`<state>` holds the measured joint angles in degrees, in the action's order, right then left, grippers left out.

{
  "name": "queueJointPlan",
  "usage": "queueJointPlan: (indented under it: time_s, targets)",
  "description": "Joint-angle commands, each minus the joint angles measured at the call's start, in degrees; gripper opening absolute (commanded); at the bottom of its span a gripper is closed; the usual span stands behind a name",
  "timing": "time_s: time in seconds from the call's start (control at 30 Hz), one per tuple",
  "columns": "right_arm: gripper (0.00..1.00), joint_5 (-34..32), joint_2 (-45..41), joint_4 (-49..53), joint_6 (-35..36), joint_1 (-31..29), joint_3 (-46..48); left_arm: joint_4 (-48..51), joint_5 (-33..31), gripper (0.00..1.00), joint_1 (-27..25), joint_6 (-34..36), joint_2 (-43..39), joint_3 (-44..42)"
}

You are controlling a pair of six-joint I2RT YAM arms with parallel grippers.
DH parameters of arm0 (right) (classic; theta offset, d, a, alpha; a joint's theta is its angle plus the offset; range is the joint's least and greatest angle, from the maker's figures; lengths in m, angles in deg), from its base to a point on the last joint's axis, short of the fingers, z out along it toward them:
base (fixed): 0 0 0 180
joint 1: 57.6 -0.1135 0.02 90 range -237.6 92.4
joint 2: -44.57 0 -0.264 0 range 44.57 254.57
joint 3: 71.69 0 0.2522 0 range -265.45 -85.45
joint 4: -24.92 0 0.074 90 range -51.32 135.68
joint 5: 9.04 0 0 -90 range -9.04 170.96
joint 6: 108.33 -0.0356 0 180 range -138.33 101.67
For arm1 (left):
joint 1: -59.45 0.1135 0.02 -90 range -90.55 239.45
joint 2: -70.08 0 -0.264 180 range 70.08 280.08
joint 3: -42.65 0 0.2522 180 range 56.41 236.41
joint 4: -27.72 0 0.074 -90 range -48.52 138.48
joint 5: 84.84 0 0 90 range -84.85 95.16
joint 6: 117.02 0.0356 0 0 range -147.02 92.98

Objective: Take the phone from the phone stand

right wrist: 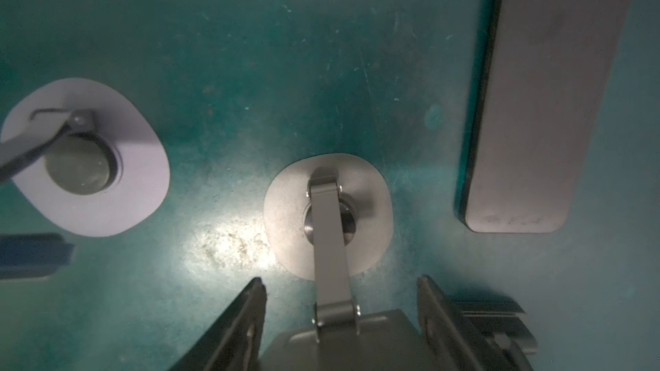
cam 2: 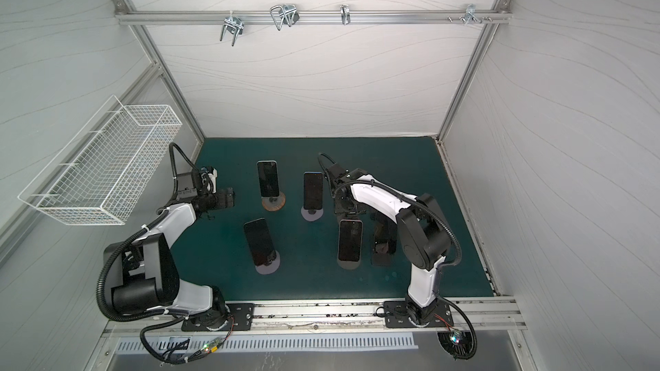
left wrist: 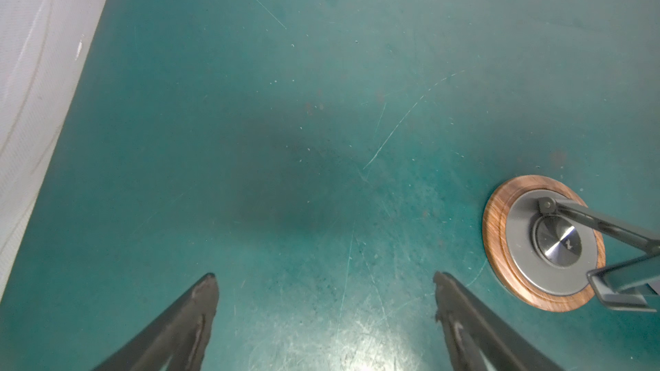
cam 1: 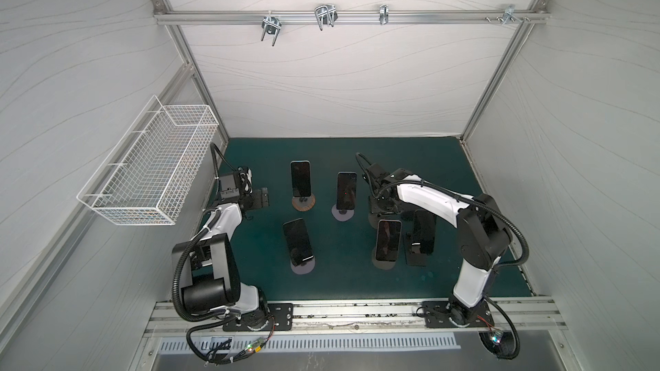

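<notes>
Overhead, in both top views, the right gripper [cam 1: 384,208] [cam 2: 348,208] points down at a phone [cam 1: 388,240] [cam 2: 350,240] stand [cam 1: 379,265]. The right arm arches in from the right. The left gripper [cam 1: 260,199] hovers well apart.

Left wrist view: fingers [left wrist: 200,315] spread over bare mat [left wrist: 321,101].

Right wrist view: fingers [right wrist: 250,319] closely flank a grey plate [right wrist: 339,347] atop the stand [right wrist: 289,208]. I cannot tell whether they pinch it.
</notes>
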<state>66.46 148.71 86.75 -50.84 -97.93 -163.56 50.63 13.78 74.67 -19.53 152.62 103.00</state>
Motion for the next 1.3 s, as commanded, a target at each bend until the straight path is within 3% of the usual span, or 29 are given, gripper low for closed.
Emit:
queueJointPlan:
  time_s: [0.0,0.37,0.77,0.8,0.9,1.0,1.27]
  targets:
    - [0.63,-0.42,-0.69,0.21,-0.68,-0.61,0.2,-0.97,0.18,0.96,-0.15,0.78,-0.8,0.26]
    - [0.62,-0.05,-1.98,2.36,1.78,0.02,-6.99,-0.62,0.34,0.95,-0.16,0.88,-0.52,0.51]
    - [0.63,2.9,-1.35,5.36,7.69,8.75,-14.68,-0.71,0.75,0.95,-0.17,1.08,-0.85,0.25]
    - [0.66,3.11,-1.31,6.08,8.12,8.87,-15.36,-0.63,0.76,0.95,-0.2,1.04,-0.85,0.35]
    - [0.87,5.24,-2.33,7.18,8.53,7.86,-15.59,-0.7,0.85,0.95,-0.14,1.08,-0.93,0.18]
    - [0.99,6.76,-4.31,5.29,8.92,5.77,-12.62,-0.82,1.03,0.95,-0.12,1.28,-1.11,0.0]
    - [0.99,10.41,-3.97,-0.02,10.47,3.32,-4.5,-0.62,0.96,0.95,-0.12,1.25,-0.89,0.24]
